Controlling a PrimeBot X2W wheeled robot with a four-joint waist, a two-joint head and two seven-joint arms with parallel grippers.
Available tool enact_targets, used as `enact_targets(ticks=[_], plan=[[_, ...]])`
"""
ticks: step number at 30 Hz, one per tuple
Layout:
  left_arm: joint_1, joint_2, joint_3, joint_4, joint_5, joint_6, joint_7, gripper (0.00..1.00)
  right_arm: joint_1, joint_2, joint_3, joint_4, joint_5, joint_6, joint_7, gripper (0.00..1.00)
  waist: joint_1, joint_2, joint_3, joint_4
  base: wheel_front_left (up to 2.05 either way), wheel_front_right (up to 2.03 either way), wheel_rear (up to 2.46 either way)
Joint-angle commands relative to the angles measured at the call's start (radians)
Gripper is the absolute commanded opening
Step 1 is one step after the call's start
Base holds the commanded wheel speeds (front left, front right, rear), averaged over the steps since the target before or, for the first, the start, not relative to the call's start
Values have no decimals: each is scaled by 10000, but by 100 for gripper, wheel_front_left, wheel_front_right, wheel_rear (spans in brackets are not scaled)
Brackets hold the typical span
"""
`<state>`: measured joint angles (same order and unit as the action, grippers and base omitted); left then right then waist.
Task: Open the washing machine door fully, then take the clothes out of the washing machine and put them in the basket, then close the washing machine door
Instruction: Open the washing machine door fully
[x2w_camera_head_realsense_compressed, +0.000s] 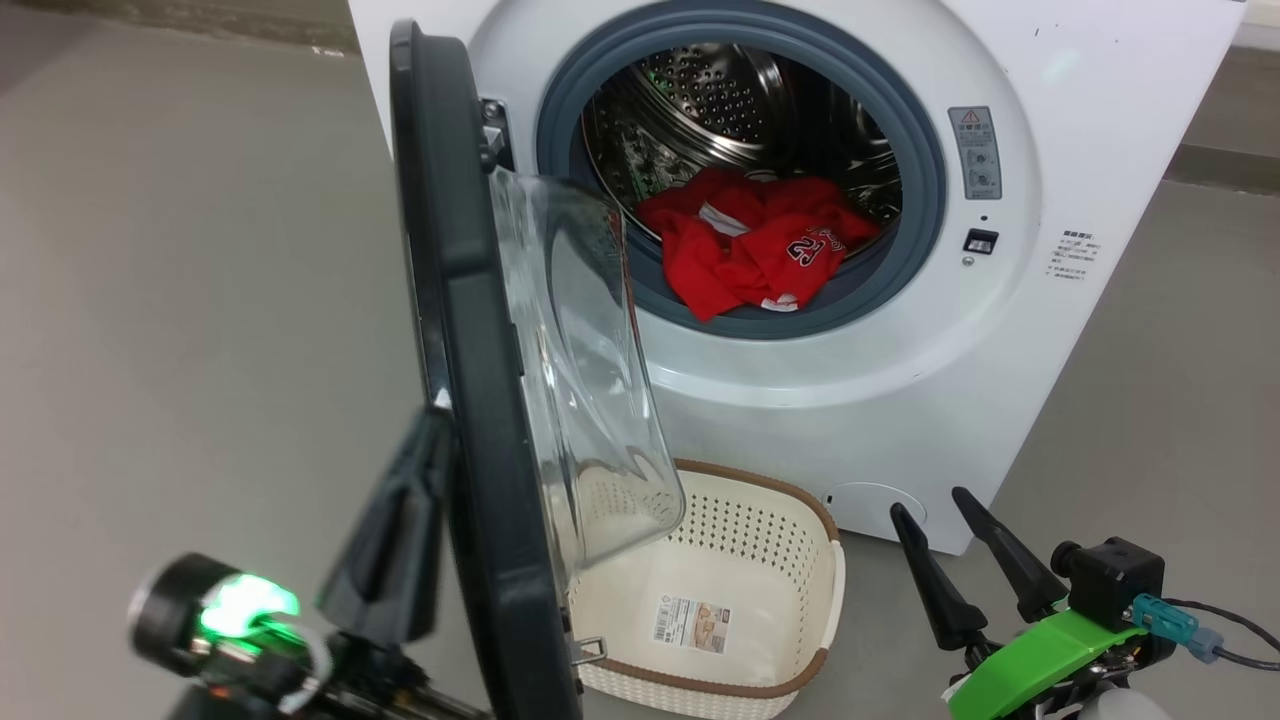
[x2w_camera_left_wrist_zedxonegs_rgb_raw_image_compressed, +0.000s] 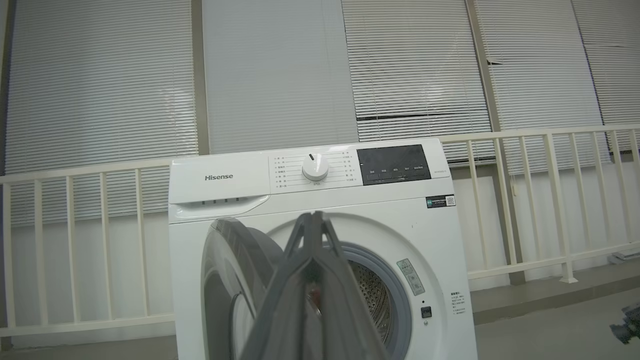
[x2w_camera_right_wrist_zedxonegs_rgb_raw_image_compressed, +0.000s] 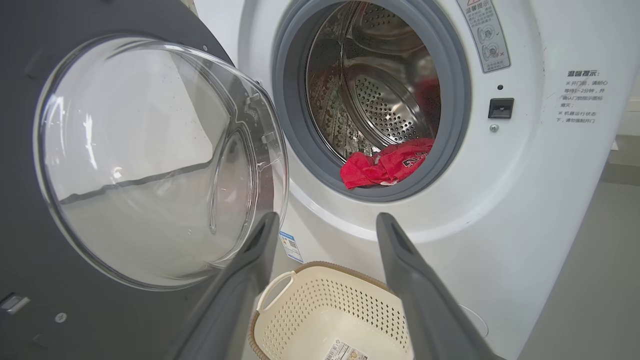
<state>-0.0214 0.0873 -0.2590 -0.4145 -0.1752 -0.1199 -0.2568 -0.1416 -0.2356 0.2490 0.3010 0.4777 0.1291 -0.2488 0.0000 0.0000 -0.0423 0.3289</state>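
Here, the left fingers (x2w_camera_head_realsense_compressed: 395, 540) sit together beside the washing machine door (x2w_camera_head_realsense_compressed: 480, 350), the right fingers (x2w_camera_head_realsense_compressed: 928, 575) spread, empty.

Bright, even light, soft shadows; glare on the washing machine door (x2w_camera_right_wrist_zedxonegs_rgb_raw_image_compressed: 150, 165), left end effector (x2w_camera_left_wrist_zedxonegs_rgb_raw_image_compressed: 312, 217) blurred.

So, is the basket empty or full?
Empty: the basket shows its bare bottom and label; the red clothes lie in the drum.

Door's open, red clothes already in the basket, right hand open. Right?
Not quite. The clothes lie inside the washing machine; the basket holds only its paper label. The head view shows it. The door is open and the right hand is open, as said.
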Motion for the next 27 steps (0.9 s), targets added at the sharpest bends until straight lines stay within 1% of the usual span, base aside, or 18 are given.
enact_targets(ticks=[1,6,14,21,27], plan=[[-108,126,82,-239,-124,-71,-49,0,-19,-27,215,-241,11,16,-130,100,0,0,18,-24,0,0,0],[6,283,-1122,179,-504,-95,25,0,-29,13,215,-232,6,16,-130,100,0,0,69,-86,0,0,0],[-49,483,-2247,1172,-1055,-104,321,0,-75,62,211,-207,8,16,-130,100,0,0,151,-193,0,0,0],[-35,527,-2731,2132,-1459,-105,624,0,-91,69,275,-179,16,16,-130,100,0,0,209,-268,0,0,0],[-28,524,-2999,2677,-1696,-106,788,0,-95,45,290,-158,23,16,-130,100,0,0,241,-262,0,0,0]])
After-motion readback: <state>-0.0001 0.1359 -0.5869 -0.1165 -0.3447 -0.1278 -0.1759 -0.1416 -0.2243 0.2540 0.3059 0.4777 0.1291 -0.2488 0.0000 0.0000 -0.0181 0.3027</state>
